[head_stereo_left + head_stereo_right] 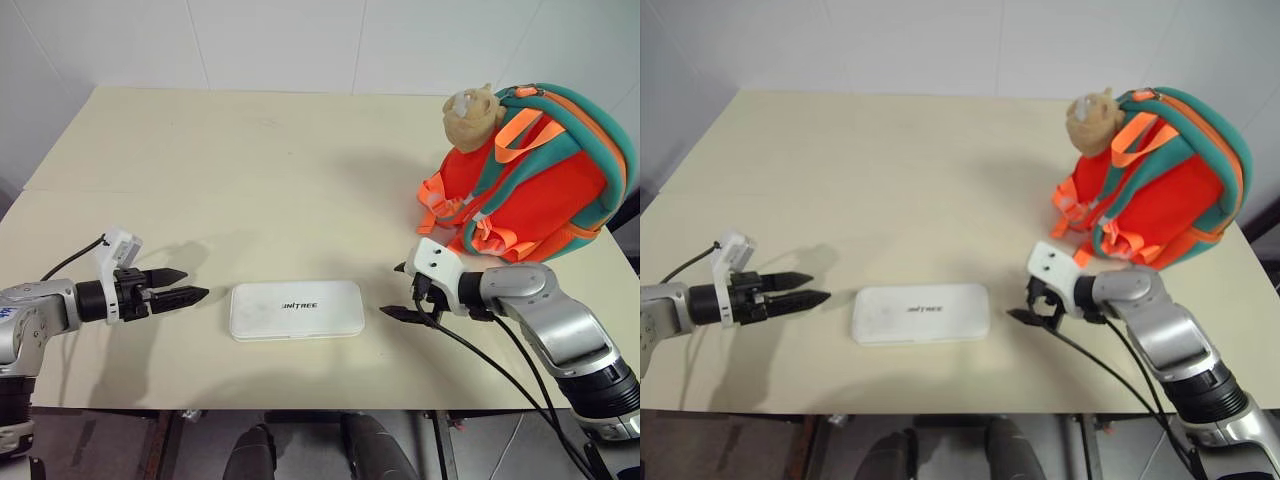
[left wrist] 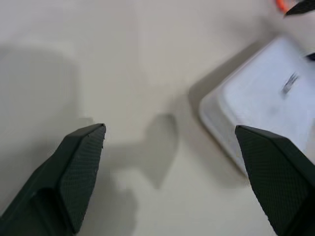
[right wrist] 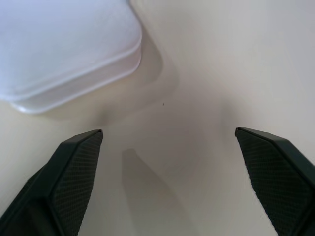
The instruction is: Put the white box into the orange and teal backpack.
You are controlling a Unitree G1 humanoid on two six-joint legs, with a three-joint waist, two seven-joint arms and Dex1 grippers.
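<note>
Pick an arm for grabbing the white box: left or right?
Right, marginally. Both grippers are open and flank the white box without touching it, left gripper and right gripper each just off an end. The right arm also sits beside the orange and teal backpack, probably shortening the carry.

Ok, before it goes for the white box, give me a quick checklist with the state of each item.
1. White box flat on the table, nothing on top: ok.
2. Left claw open, beside one end of the box, not touching: ok.
3. Right claw open, beside the other end, not touching: ok.
4. Table free between each claw and the box: ok.
5. Orange and teal backpack upright at the far right of the table: ok.
6. Backpack opening unzipped: cannot tell.
</note>
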